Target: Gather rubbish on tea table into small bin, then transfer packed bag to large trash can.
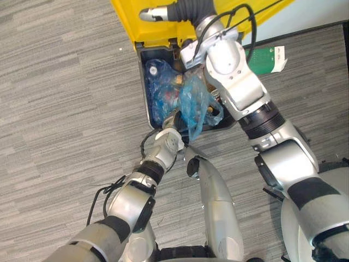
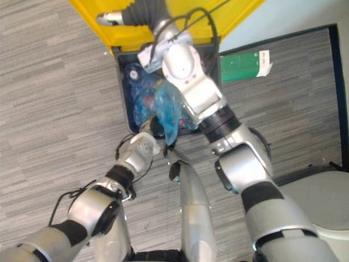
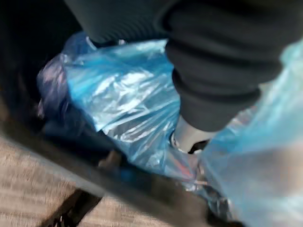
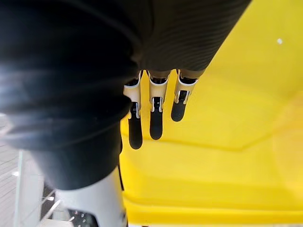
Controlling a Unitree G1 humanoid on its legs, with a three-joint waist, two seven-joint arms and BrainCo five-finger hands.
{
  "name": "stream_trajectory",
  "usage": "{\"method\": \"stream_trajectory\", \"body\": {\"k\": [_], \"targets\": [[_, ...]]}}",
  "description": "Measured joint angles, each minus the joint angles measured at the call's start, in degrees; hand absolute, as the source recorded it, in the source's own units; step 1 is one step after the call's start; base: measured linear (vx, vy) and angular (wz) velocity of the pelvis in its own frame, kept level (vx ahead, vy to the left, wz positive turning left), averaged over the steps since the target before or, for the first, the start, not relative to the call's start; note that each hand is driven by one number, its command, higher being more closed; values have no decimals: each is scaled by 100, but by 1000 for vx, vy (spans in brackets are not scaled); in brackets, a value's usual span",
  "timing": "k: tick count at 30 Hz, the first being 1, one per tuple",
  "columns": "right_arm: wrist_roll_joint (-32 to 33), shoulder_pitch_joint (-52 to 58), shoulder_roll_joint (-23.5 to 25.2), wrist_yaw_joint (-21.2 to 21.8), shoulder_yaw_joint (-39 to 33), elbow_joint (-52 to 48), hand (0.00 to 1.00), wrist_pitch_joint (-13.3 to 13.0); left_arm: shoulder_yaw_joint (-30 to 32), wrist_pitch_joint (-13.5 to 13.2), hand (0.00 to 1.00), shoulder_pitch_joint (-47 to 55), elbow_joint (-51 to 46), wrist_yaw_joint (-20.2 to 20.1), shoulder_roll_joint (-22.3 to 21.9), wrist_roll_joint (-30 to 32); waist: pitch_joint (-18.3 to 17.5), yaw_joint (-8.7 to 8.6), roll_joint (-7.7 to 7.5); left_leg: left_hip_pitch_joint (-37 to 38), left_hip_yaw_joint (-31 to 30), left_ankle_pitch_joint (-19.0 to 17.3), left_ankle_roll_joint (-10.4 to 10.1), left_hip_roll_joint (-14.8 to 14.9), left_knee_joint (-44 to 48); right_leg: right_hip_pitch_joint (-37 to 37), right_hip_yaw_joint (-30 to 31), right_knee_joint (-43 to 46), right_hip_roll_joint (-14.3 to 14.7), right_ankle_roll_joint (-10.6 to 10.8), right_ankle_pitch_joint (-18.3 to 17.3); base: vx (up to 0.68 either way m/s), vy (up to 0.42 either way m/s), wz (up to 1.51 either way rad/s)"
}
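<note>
Fingers (image 4: pixel 155 120) of right robot hand (image 1: pixel 156 13) lie straight against yellow lid (image 1: pixel 124 22).

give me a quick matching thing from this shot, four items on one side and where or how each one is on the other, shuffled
Things:
1. lid
2. bag
3. green packet
4. right hand

Place or state:
a. lying on the carpet beside the can
b. fingers straight, up at the lid
c. yellow, swung open
d. blue, at the can's mouth, part of it hanging over the rim

Pairs: 1-c, 2-d, 3-a, 4-b
</note>
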Motion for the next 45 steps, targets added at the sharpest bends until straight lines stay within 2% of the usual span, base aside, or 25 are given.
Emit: {"method": "stream_trajectory", "body": {"k": [7, 12, 16, 20, 21, 22, 24, 26, 27, 29, 30, 33, 35, 37, 39, 40, 41, 42, 43, 44, 45], "targets": [[-227, 378, 53, 43, 18, -31, 0, 32, -70, 1, 0, -68, -3, 14, 92, 86, -33, -1, -89, 544, 82, -5, 9, 0, -132, 508, 9, -64, -6, 26, -19, -46, 4, 2], [-275, 823, 132, 70, -76, -45, 0, 5, -273, -34, 0, -102, -5, 146, 96, -419, -77, 27, -155, 974, 151, 76, -9, -100, -455, 839, 31, -145, -63, 71, -51, -31, -17, 6], [-443, 1337, 95, 83, -353, -37, 0, -178, -518, -154, 0, -99, -36, 386, 129, -731, -86, 78, -169, 1284, 81, 254, -14, -279, -829, 1142, 2, -206, -167, 117, -101, 8, -21, 20], [-545, 1726, -41, 84, -535, 271, 0, -406, -641, -320, 0, 146, -552, 584, 358, -1001, -88, 120, -167, 1510, -51, 320, 18, -405, -960, 1422, -55, -224, -239, 145, -129, -6, 8, 22], [-669, 1982, -105, 79, -757, 536, 0, -400, -640, -453, 0, 522, -920, 679, 409, -1195, -140, 163, -148, 1604, -125, 353, 45, -481, -1019, 1541, -76, -214, -309, 167, -159, -18, 20, 26], [-670, 2027, -114, 73, -795, 586, 0, -397, -641, -468, 0, 587, -978, 687, 410, -1213, -150, 173, -146, 1611, -131, 356, 50, -485, -1023, 1552, -78, -215, -316, 173, -163, -19, 16, 27], [-676, 2891, -298, 20, -1400, 877, 0, -298, -682, -727, 0, 1777, -2076, 743, 482, -1624, -176, 374, -125, 1780, -292, 364, 64, -585, -1057, 1794, -157, -152, -417, 195, -247, -14, 16, 29], [-686, 3401, -373, 2, -1666, 879, 0, -230, -676, -929, 0, 2452, -2446, 656, 594, -1925, -189, 410, -102, 1852, -412, 371, 77, -645, -1058, 1913, -229, -77, -507, 221, -318, -7, 13, 39], [-776, 3947, -394, 4, -1878, 878, 0, -197, -564, -1052, 0, 3297, -2670, 485, 781, -2297, -204, 457, -76, 2022, -450, 360, 102, -689, -1060, 2086, -248, 13, -586, 285, -398, -7, 24, 33], [-900, 4377, -389, 33, -2047, 874, 0, -156, -317, -1094, 0, 3905, -2690, 269, 855, -2624, -251, 516, 4, 2156, -490, 332, 156, -718, -1058, 2250, -266, 53, -619, 328, -450, -21, 42, 23], [-913, 4886, -376, 61, -2241, 875, 0, -115, -25, -1106, 0, 4500, -2657, 63, 858, -2867, -461, 576, 114, 2217, -519, 292, 229, -764, -1057, 2310, -270, 107, -683, 403, -509, -21, 48, 20], [-1213, 5547, -133, 155, -2511, 877, 0, -15, 667, -1116, 0, 5293, -2178, -138, 919, -3128, -702, 667, 351, 2560, -532, 226, 345, -856, -1052, 2613, -230, 219, -789, 569, -642, -6, 66, 12], [-1368, 5716, 40, 224, -2512, 877, 0, -4, 1019, -1112, 0, 5424, -1618, -142, 959, -3140, -801, 691, 367, 2707, -456, 230, 339, -906, -1048, 2683, -134, 209, -813, 581, -646, -53, 75, -15], [-1540, 5859, 260, 260, -2510, 870, 0, 18, 1391, -995, 0, 5434, -821, -147, 979, -3162, -869, 714, 299, 2856, -255, 229, 343, -963, -1065, 2683, 55, 150, -798, 619, -552, -96, 76, -49], [-1693, 6278, 453, 262, -2513, 666, 0, 27, 1571, -879, 0, 5523, -284, -131, 936, -3134, -1035, 680, 228, 2882, -27, 268, 396, -975, -1127, 2685, 197, -197, -693, 729, -235, -141, 92, -62], [-1825, 6682, 578, 268, -2511, 359, 0, 23, 1691, -865, 0, 5598, -197, -120, 944, -3119, -1136, 662, 106, 2921, 182, 405, 477, -965, -1349, 2690, 337, -558, -615, 974, -58, -158, 73, -68], [-1946, 7044, 712, 276, -2510, 124, 0, 19, 1803, -845, 0, 5687, -138, -112, 930, -3089, -1274, 632, -20, 3012, 421, 660, 516, -963, -1774, 2630, 396, -613, -601, 1261, -83, -178, 24, -65], [-2048, 7403, 831, 279, -2512, -30, 0, 13, 1871, -818, 0, 5728, -36, -111, 943, -3063, -1363, 533, -68, 3145, 515, 901, 509, -965, -2192, 2539, 400, 21, -613, 1031, -355, -163, -8, -46], [-2142, 7796, 953, 278, -2516, -32, 0, 8, 1926, -761, 0, 5783, 51, -108, 972, -3057, -1476, 360, -121, 3337, 543, 1158, 487, -963, -2677, 2621, 413, 771, -576, 881, -752, -61, -37, -25], [-2249, 8336, 1074, 277, -2563, -30, 0, 6, 1951, -715, 0, 5903, 74, -108, 1012, -3051, -1633, 234, -162, 3484, 571, 1370, 446, -949, -3056, 2819, 514, 1408, -544, 901, -1209, 29, -77, -26], [-2278, 8795, 1195, 268, -2669, -21, 0, 5, 1947, -712, 0, 5941, 16, -115, 1049, -3053, -1752, 222, -302, 3447, 623, 1381, 415, -898, -3023, 3006, 750, 1430, -473, 999, -1498, 36, -107, -25]]}}
